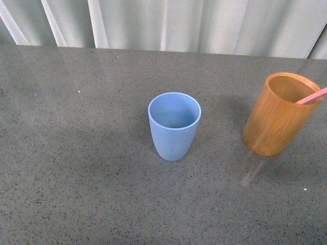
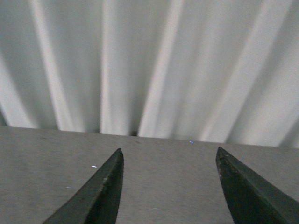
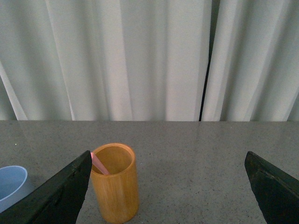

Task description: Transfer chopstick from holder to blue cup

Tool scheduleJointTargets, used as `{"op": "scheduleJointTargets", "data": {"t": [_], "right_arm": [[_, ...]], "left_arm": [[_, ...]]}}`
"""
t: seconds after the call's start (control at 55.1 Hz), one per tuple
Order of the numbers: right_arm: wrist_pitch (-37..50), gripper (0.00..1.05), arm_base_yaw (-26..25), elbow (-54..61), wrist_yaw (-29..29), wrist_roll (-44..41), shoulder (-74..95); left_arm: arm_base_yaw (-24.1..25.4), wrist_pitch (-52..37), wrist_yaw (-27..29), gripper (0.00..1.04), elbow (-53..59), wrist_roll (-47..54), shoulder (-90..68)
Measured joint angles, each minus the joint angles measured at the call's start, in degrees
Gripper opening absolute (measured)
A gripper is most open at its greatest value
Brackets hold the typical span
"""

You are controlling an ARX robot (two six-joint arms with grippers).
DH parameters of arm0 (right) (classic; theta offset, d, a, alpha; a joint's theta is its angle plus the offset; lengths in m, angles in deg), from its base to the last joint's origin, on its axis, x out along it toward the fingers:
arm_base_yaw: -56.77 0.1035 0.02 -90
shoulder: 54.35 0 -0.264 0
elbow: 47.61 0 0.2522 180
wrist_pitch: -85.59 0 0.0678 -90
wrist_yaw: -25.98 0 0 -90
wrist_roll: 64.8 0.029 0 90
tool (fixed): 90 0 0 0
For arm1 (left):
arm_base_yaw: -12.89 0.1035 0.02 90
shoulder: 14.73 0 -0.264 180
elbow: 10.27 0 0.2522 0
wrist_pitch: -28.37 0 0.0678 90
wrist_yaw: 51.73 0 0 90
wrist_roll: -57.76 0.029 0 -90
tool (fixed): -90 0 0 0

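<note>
- Slim pink chopstick (image 1: 311,96) leans in the orange-brown wooden cylinder holder (image 1: 273,122).
- Light blue plastic cup (image 1: 173,127) stands apart.
- Left pincer (image 2: 169,149), right pincer (image 3: 168,154): both wide, empty.

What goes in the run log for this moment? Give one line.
stage: pre-grasp | chopstick: in holder | blue cup: empty | left gripper: open | right gripper: open

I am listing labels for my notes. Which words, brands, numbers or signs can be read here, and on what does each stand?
None can be read. The blue cup, the holder, the chopstick, the table and the curtain are all plain in every view: no word, label, brand, number or sign.
</note>
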Motion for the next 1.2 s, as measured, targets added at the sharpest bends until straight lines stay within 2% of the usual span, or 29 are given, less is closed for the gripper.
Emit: {"op": "scheduleJointTargets", "data": {"t": [0.091,0.309,0.635,0.744,0.781,0.853,0.998,1.071,1.198], "right_arm": [[0.02,0.95,0.00,0.00,0.04,0.00,0.00],[0.02,0.95,-0.02,0.00,-0.02,0.00,0.00],[-0.11,0.95,-0.04,-0.07,0.17,-0.04,0.11],[-18.16,0.95,-0.46,-7.28,7.39,-3.28,12.66],[-18.75,0.95,-0.17,-7.61,9.07,-5.14,18.47],[-12.24,0.95,0.07,-6.14,10.14,-8.98,25.81],[7.58,0.95,-0.22,-3.39,11.37,-17.18,40.24],[16.85,0.95,-0.35,-3.28,11.56,-20.61,47.78],[33.44,0.95,-1.18,-3.74,13.53,-23.93,61.29]], "left_arm": [[1.75,-0.94,0.26,0.39,4.24,1.20,3.89],[1.49,-1.18,-1.05,0.03,11.63,2.54,8.94],[1.51,1.68,-1.03,0.04,18.03,3.06,18.91],[1.51,3.58,-0.98,0.04,19.39,3.06,22.14],[1.51,4.50,-0.98,0.04,19.96,3.06,23.69],[1.51,6.10,-0.96,0.04,20.65,3.06,25.92],[1.51,9.40,-1.01,0.04,21.84,3.06,30.51],[1.51,8.22,-1.05,0.04,23.12,3.13,31.47],[1.51,11.87,-0.94,0.04,23.12,3.10,35.47]]}}
